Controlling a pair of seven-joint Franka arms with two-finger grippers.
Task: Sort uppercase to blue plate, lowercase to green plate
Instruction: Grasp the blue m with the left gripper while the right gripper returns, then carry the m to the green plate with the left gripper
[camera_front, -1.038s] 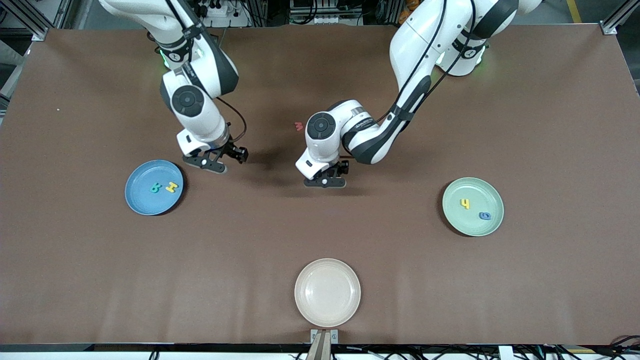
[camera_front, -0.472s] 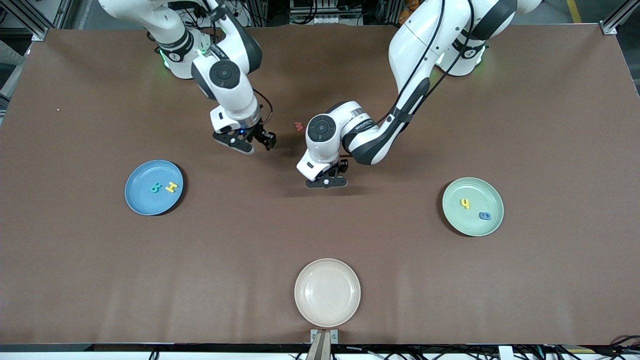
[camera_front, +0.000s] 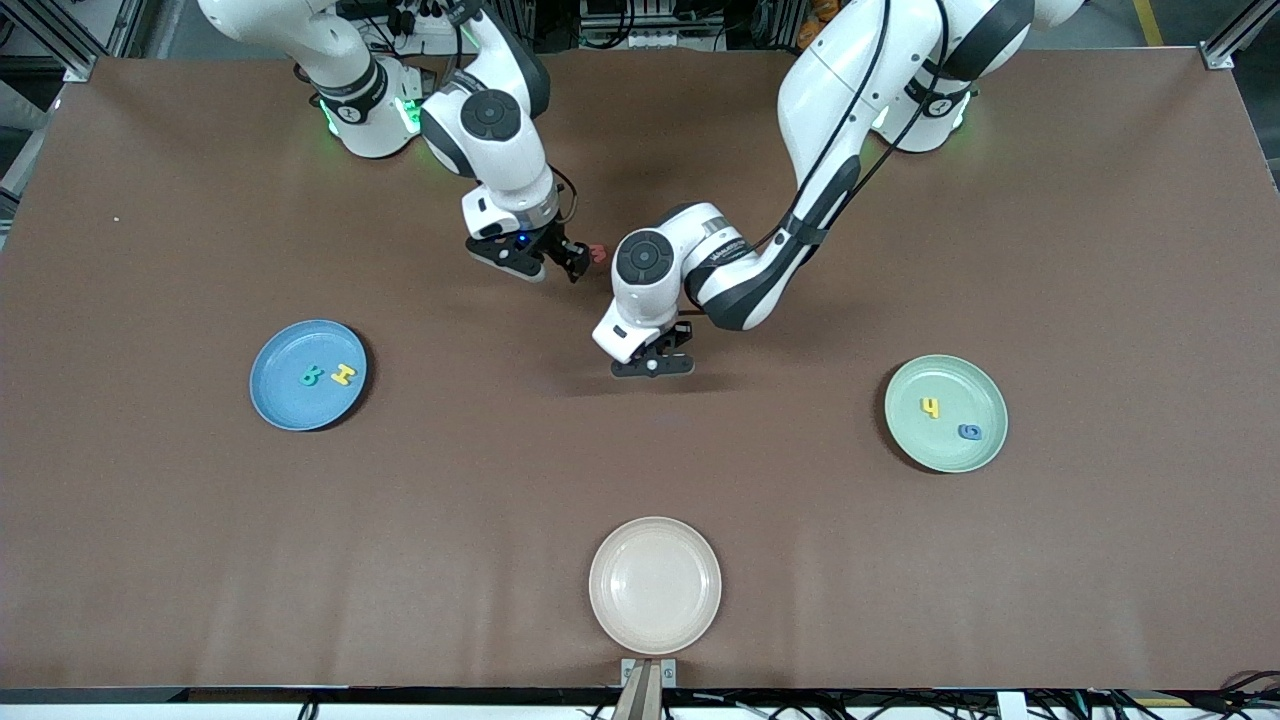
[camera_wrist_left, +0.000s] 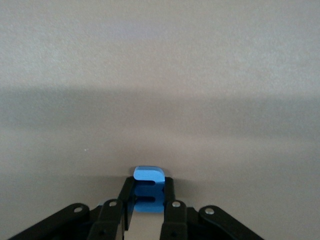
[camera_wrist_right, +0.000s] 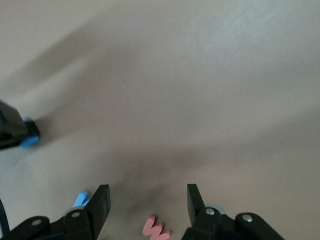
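My left gripper (camera_front: 652, 366) is low over the middle of the table and is shut on the blue comb-shaped lowercase letter (camera_wrist_left: 149, 189). My right gripper (camera_front: 577, 262) is open over the red m (camera_front: 597, 253); in the right wrist view the red m (camera_wrist_right: 156, 230) lies between its open fingers (camera_wrist_right: 101, 200). A blue letter edge (camera_wrist_right: 80, 198) peeks out beside one finger; I cannot tell which letter. The blue plate (camera_front: 280, 400) holds the teal B (camera_front: 312, 376) and the yellow H (camera_front: 343, 375). The green plate (camera_front: 950, 455) holds the yellow h (camera_front: 931, 407) and the blue g (camera_front: 969, 431). The red Q is out of view.
A cream plate (camera_front: 655, 585) sits at the table edge nearest the front camera. The left gripper with its blue letter (camera_wrist_right: 30, 141) also shows farther off in the right wrist view. The two grippers are close together mid-table.
My right arm has swung from beside the blue plate to over the red m in the table's middle. My left gripper has stayed almost in place, and has just closed on the blue letter.
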